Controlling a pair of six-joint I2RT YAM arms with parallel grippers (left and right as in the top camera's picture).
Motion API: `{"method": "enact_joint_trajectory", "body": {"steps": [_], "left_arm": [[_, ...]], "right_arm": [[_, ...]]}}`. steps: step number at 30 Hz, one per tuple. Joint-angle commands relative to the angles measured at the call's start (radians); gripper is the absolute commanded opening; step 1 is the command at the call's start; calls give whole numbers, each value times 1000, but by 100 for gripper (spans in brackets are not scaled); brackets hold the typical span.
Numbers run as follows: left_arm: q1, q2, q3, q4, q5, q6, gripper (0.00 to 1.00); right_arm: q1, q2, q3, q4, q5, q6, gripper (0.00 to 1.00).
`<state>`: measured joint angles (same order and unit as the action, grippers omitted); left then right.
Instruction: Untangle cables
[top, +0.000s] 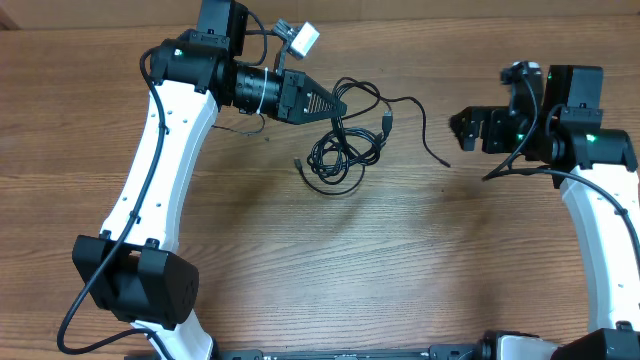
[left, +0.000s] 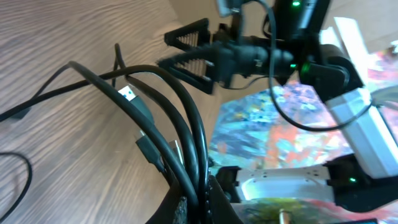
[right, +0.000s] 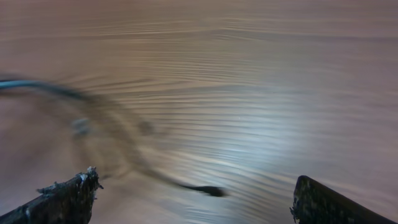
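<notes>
Left jaws clamp the cables (top: 340, 135) at 12 o'clock; right jaws wide, empty. Loops all tangled; untangling judged barely begun.

Left arm (top: 165, 150) stretched inward, left claw (top: 343, 103) pinched shut on the cables (top: 345, 150), right claw (top: 460, 130) spread wide, facing it, well apart

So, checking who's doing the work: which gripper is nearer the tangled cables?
Left. The left gripper is clamped on the cables; the right gripper hangs open, apart beside them.
</notes>
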<state>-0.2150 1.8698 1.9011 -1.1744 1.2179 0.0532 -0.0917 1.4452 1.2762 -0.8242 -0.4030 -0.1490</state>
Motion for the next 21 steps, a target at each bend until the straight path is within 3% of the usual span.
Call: {"method": "enact_joint_trajectory", "body": {"steps": [1, 10, 21], "left_arm": [[7, -40, 16, 4, -66, -9, 4], [7, -40, 16, 24, -122, -9, 4], [-6, -40, 16, 137, -118, -148, 4]], "right_arm": [[-3, 5, 26, -2, -327, -100, 100], [-3, 5, 26, -65, -661, -99, 100], [117, 5, 26, -78, -690, -99, 100]]}}
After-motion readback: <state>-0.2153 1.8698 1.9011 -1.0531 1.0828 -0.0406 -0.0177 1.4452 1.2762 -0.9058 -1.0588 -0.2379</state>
